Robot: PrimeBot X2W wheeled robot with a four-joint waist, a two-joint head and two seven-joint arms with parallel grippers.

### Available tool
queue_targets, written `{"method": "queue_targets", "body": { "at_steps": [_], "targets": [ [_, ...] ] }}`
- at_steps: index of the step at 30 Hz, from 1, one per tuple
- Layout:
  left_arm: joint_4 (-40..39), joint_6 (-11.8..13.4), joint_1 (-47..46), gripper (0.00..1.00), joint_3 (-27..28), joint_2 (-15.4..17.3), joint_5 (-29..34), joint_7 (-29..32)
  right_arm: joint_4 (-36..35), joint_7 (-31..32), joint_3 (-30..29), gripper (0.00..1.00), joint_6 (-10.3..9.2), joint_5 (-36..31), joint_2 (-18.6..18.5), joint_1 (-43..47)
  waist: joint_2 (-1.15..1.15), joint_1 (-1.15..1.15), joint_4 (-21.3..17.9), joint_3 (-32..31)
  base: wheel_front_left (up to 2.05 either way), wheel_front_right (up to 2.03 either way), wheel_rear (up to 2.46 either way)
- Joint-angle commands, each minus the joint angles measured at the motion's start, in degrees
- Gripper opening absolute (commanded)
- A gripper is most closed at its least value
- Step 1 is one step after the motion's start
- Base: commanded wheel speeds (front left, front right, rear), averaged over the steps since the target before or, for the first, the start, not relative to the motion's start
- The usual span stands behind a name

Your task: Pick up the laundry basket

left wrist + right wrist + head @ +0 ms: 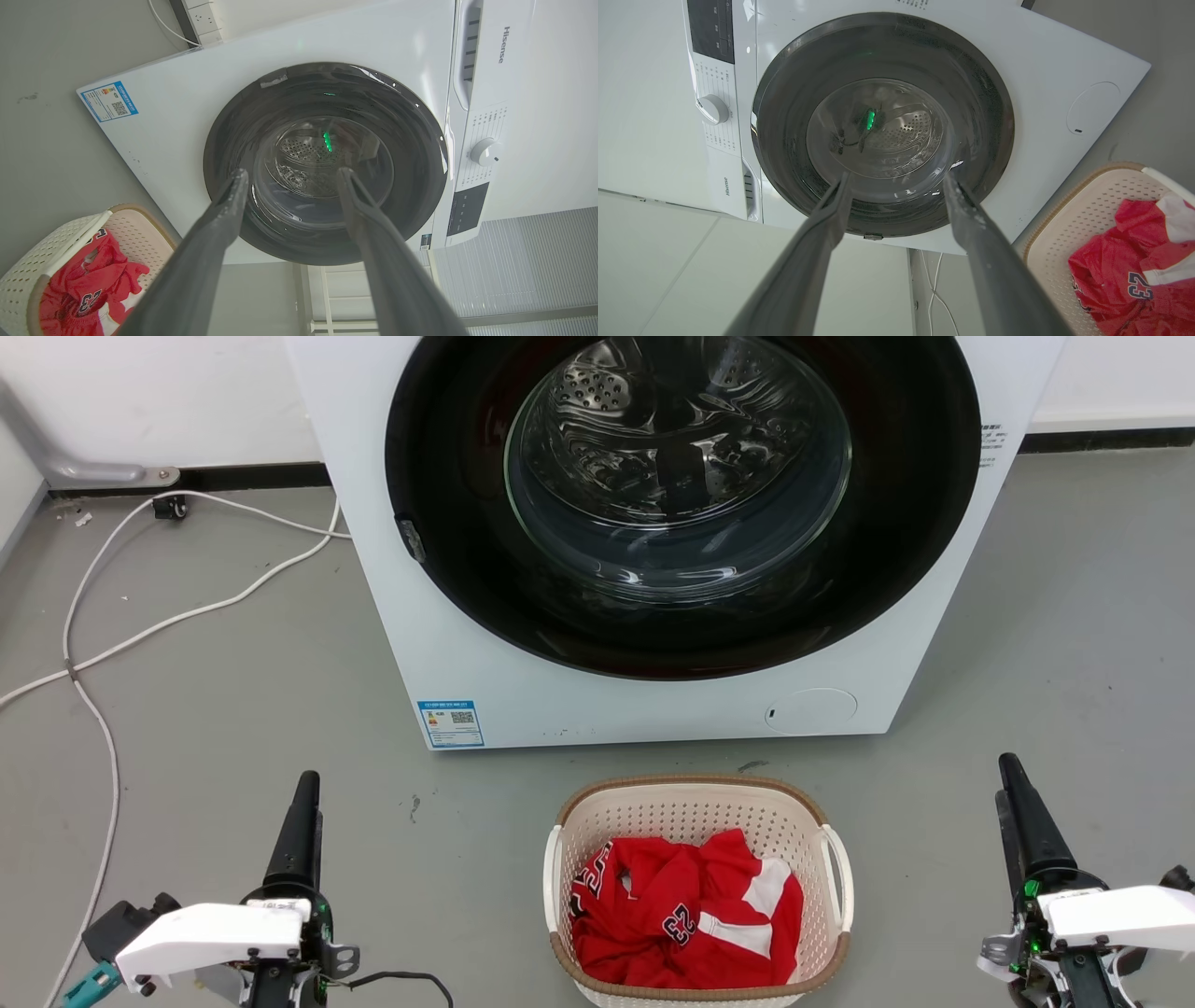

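The laundry basket (695, 807) is cream-white perforated plastic with a brown rim and two white side handles. It stands on the grey floor in front of the washing machine, at the bottom middle of the head view, holding a red and white jersey (686, 915). My left gripper (303, 784) is well to its left, my right gripper (1013, 775) well to its right, both apart from it. In the wrist views each gripper, left (290, 175) and right (896, 179), is open with nothing between its fingers; the basket (28, 275) (1069, 224) shows at a lower corner.
A white front-loading washing machine (485, 653) with a dark round door (681, 495) stands just behind the basket. White cables (103, 644) lie on the floor at the left. Bare grey floor (1046, 644) lies on both sides of the basket.
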Motion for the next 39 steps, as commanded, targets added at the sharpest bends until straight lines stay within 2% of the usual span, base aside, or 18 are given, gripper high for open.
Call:
{"method": "queue_targets", "body": {
  "at_steps": [1,12,18,39],
  "targets": [
    [-1.98,0.55,-0.53,1.00,-0.25,0.21,3.03,-0.71,-1.94,-0.71,0.05,1.00,0.01,-3.28,-0.13,-0.38,0.00,0.00,0.01,0.04,0.00,0.00,0.00],
    [-5.40,3.38,0.48,1.00,-3.38,0.24,17.45,-3.31,-5.59,-3.30,1.39,1.00,0.01,-18.84,-0.16,0.67,0.00,0.00,0.10,0.26,0.00,0.00,0.00],
    [-6.82,4.70,0.82,1.00,-4.47,0.25,23.37,-4.58,-7.17,-4.61,2.28,1.00,0.01,-26.11,-0.18,1.43,0.00,0.00,0.15,0.35,0.00,0.00,0.00],
    [-9.14,6.66,2.75,1.00,-6.79,0.29,41.32,-8.53,-9.29,-8.55,3.60,1.00,0.00,-44.78,-0.23,3.59,0.00,0.00,0.33,0.57,0.00,0.00,0.00]
  ]
}}
